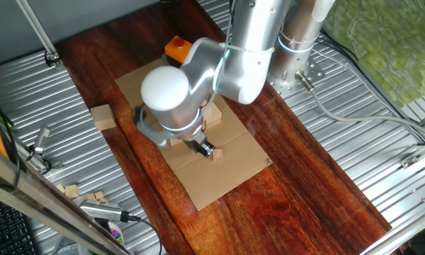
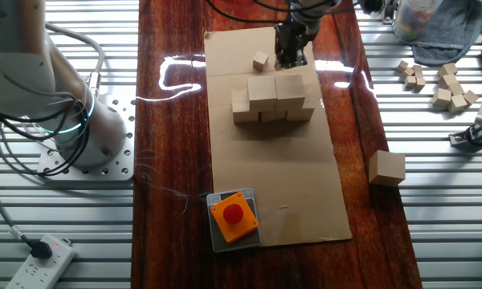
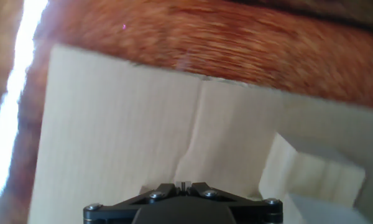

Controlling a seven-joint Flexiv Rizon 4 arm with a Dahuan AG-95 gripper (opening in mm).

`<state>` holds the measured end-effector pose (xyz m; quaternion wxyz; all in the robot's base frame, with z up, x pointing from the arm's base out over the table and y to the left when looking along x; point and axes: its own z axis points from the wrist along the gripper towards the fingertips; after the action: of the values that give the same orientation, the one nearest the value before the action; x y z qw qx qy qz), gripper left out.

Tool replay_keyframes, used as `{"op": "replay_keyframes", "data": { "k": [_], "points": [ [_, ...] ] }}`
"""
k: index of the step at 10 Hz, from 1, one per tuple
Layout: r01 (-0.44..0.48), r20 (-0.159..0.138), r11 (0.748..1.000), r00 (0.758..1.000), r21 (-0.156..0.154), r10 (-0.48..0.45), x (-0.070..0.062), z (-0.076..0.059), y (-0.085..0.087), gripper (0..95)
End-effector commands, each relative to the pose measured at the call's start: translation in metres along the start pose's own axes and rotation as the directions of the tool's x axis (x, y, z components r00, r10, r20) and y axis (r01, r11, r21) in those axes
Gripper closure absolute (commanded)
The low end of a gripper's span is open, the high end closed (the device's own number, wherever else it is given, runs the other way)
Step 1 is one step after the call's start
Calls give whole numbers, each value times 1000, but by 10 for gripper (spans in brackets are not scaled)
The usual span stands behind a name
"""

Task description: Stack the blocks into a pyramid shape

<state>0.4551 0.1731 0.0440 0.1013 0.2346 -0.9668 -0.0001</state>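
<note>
The pale unfinished wooden cubes (image 2: 273, 100) stand as a partly built stack on the flat brown cardboard sheet (image 2: 273, 185), which lies on the dark red wooden counter (image 2: 173, 120). In the other fixed view I count two cubes on top of a lower row. One more cube of the same kind (image 2: 386, 168) lies apart, at the counter edge near the metal surface. The black two-finger tool (image 2: 290, 50) hovers just behind the stack, near a much tinier wooden cube (image 2: 261, 61). The tool is clenched; nothing is visible between its fingers. The cubes look light, stiff and not fragile, with smooth faces. I would grasp one on two opposite flat sides. A clear plastic tub stands beside the counter.
</note>
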Motion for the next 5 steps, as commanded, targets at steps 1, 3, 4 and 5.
{"op": "replay_keyframes", "data": {
  "k": [1,3,4,5],
  "points": [
    [377,-54,922,926,86,-374,0,1,0,950],
    [436,-68,893,900,113,-431,1,2,-2,950],
    [464,-84,876,886,133,-456,2,3,-2,950],
    [472,-89,871,882,135,-464,2,3,-3,950]
  ]
}}
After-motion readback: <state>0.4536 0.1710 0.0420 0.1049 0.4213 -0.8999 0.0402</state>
